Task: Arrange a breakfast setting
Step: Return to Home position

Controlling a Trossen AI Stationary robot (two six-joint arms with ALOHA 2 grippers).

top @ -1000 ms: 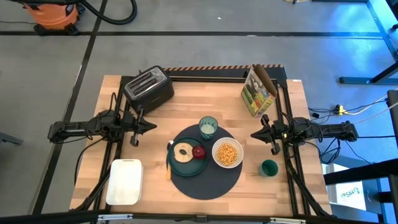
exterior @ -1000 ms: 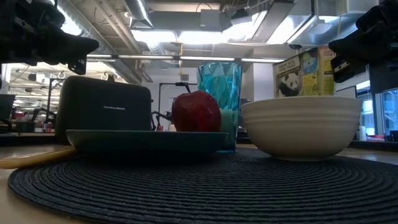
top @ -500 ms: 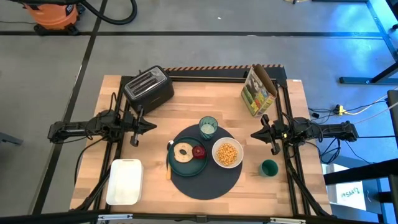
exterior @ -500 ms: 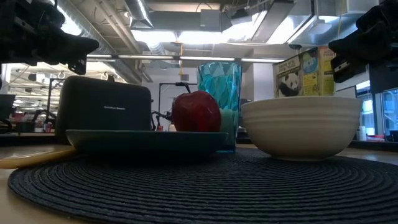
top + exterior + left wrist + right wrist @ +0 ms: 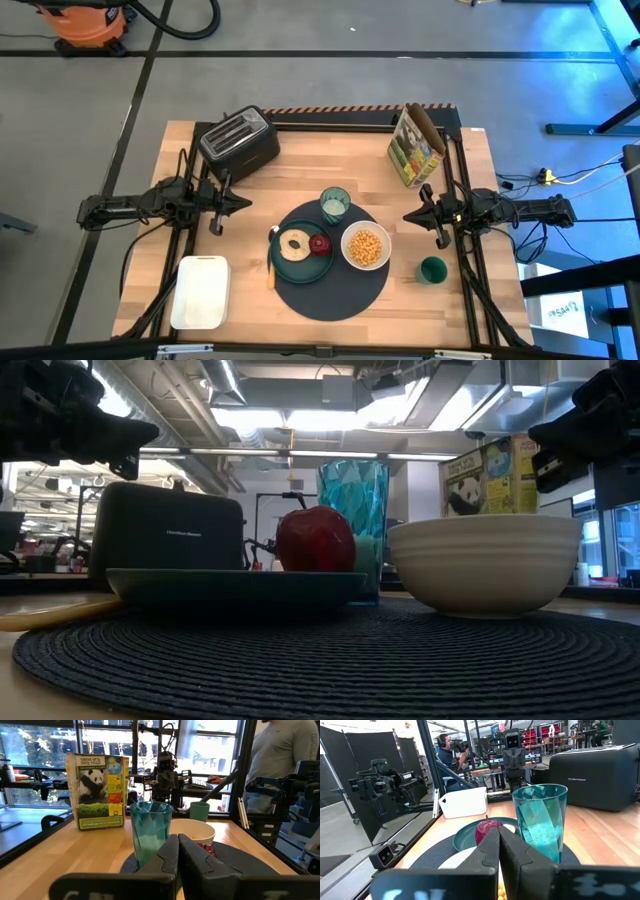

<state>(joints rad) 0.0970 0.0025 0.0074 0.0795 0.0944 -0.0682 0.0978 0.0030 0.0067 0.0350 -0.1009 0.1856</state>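
The setting looks complete: on the round dark mat (image 5: 331,300), midway between the desk's side edges, the teal plate (image 5: 300,276) carries the bagel (image 5: 295,243) and red apple (image 5: 319,243), with the white bowl (image 5: 346,240) and green tumbler (image 5: 334,205) just beside it. The left tool (image 5: 243,203) hovers toward the desk's left edge and the right tool (image 5: 408,216) toward its right edge, each pressed together and empty. Judging by this, nothing seems left.
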